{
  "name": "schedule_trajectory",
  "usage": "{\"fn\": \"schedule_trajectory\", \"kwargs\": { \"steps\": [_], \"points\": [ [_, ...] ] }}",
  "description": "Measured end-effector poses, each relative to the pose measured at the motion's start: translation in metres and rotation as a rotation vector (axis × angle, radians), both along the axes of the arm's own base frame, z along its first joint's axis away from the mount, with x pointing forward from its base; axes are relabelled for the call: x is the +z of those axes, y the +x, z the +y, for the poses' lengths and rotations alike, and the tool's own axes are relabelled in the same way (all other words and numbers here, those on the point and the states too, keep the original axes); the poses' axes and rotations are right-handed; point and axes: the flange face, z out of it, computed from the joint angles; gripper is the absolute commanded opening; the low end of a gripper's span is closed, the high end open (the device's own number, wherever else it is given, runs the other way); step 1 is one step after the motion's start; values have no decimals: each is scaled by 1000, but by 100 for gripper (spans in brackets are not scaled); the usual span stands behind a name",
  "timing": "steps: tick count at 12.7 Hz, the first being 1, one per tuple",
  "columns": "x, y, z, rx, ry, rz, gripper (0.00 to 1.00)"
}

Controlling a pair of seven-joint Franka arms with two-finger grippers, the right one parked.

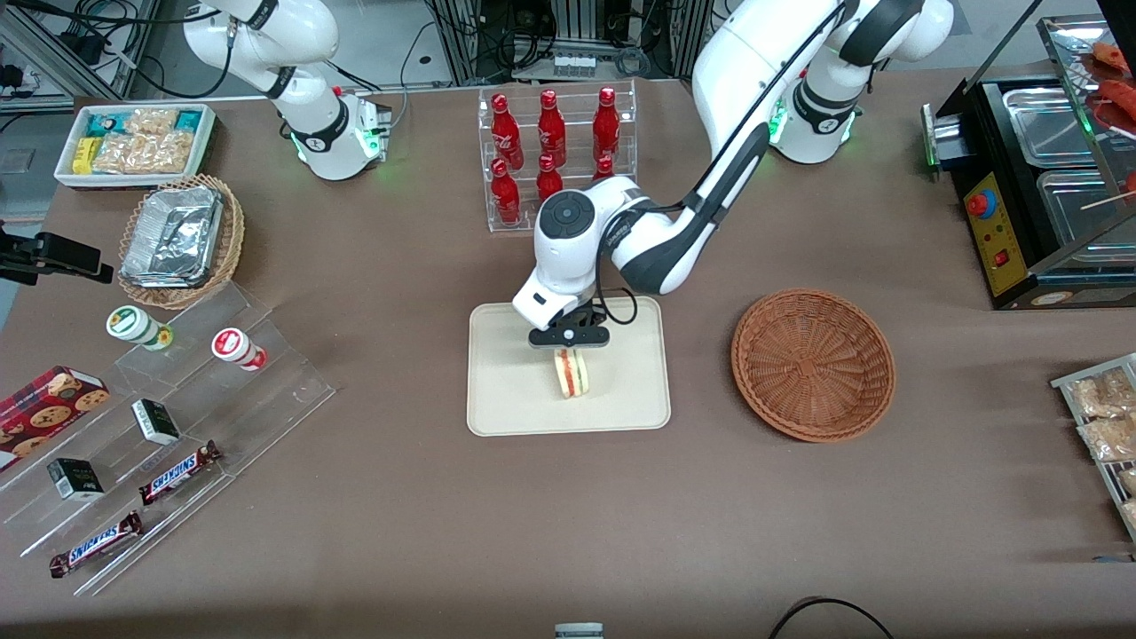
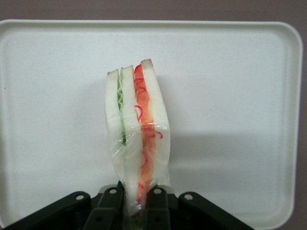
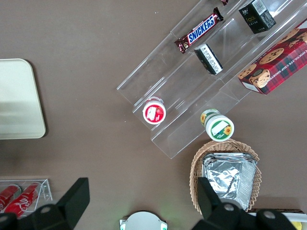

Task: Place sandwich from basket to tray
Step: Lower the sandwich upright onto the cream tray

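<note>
The sandwich (image 1: pixel 571 374), a plastic-wrapped white bread wedge with green and orange-red filling, is held above the cream tray (image 1: pixel 510 408). My left gripper (image 1: pixel 569 350) is over the middle of the tray and is shut on the sandwich's end. In the left wrist view the black fingers (image 2: pixel 108 213) pinch the narrow end of the sandwich (image 2: pixel 138 134), with the tray (image 2: pixel 230 86) filling the background. The reddish-brown wicker basket (image 1: pixel 812 362) lies empty beside the tray, toward the working arm's end of the table.
A clear rack of red bottles (image 1: pixel 555 151) stands farther from the front camera than the tray. Acrylic steps with snack bars and cups (image 1: pixel 169 426), a tan basket with a foil container (image 1: pixel 177 240) and a white snack bin (image 1: pixel 135 142) lie toward the parked arm's end. A black appliance (image 1: pixel 1038 186) stands toward the working arm's end.
</note>
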Motion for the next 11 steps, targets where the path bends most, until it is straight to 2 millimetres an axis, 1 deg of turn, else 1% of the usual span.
{"fn": "schedule_trajectory", "kwargs": {
  "steps": [2, 5, 7, 8, 9, 10, 11],
  "points": [
    [-7, 1, 0, -31, 9, -8, 0],
    [-8, 1, -1, -59, 13, -10, 0],
    [-19, -1, -1, -89, 23, 1, 0],
    [-23, -3, -2, -99, 25, 5, 15],
    [-23, -4, -4, -103, 25, 4, 64],
    [-23, -5, -5, -105, 25, 4, 100],
    [-23, -6, -5, -107, 25, 2, 100]
  ]
}}
